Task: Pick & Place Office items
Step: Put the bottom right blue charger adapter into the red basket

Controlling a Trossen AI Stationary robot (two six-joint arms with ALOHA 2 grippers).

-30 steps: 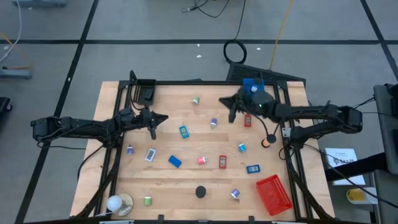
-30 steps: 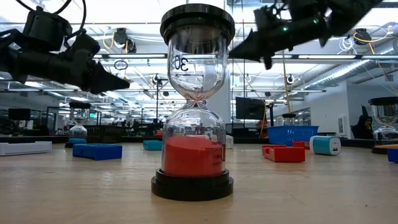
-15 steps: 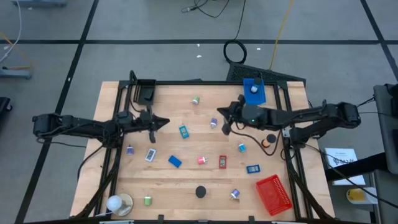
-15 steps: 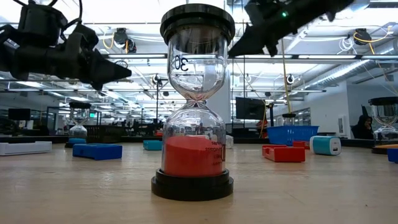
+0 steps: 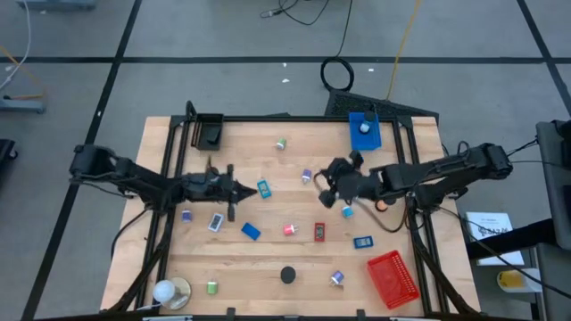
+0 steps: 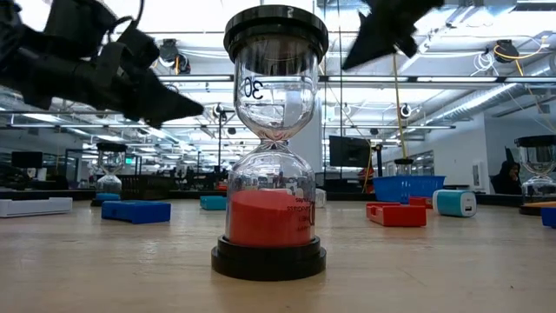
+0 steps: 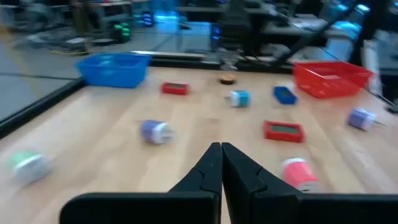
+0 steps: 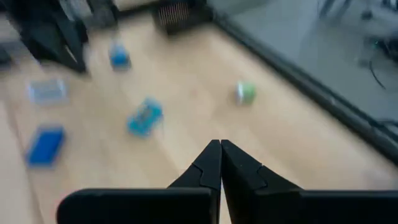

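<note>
Two grippers are over the table, both with fingertips pressed together and holding nothing. The left gripper [image 5: 243, 188] hangs above the wood at centre-left, its tips pointing at the blue-and-white item [image 5: 263, 188] just beside them. The right gripper [image 5: 323, 178] sits right of centre, tips close to the purple roll [image 5: 307, 176].

Office items lie scattered loose on the table [image 5: 268, 259], none gripped:
- green roll [image 5: 281, 143] near the far edge
- small blue roll [image 5: 186, 215] and pale blue-and-white block [image 5: 216, 222] on the left
- blue block [image 5: 251, 231], pink roll [image 5: 290, 230] and red block [image 5: 319, 232] in a row across the middle
- light blue roll [image 5: 347, 211] just under the right arm, blue flat block [image 5: 362, 242] nearer the front
- purple roll near the red tray [image 5: 337, 279], green roll at front left [image 5: 212, 287]

Trays: blue tray [image 5: 364, 130] at far right with a white-and-blue item in it, red tray [image 5: 393, 275] at front right, black tray [image 5: 211, 130] at far left.

An hourglass [image 6: 273, 143] stands at front centre with all its red sand in the lower bulb. A round white and tan object [image 5: 169, 291] sits at the front-left corner.

The left wrist view shows the closed fingers [image 7: 211, 168] over bare wood, with the pink roll near them. The right wrist view is blurred, fingers [image 8: 211, 163] closed.
</note>
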